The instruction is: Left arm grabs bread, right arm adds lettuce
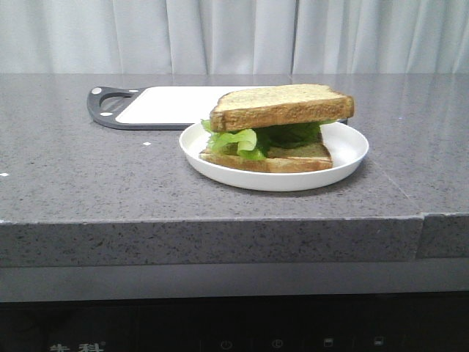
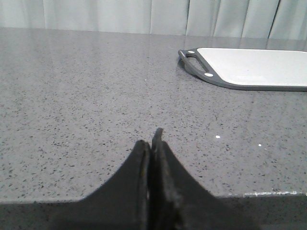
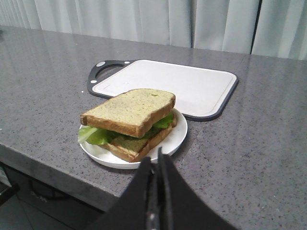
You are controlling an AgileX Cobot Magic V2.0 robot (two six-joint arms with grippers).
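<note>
Tan bread [image 1: 282,106] is sitting as the top slice of a stacked sandwich, with green lettuce [image 1: 245,139] spilling out between it and a thinner bottom slice [image 1: 293,159] on a white plate [image 1: 350,150], so the task is looking finished. Both arms are hanging back low over the counter [image 1: 88,183], left gripper [image 2: 152,143] and right gripper [image 3: 154,163] each with jaws pressed together, holding nothing.
</note>
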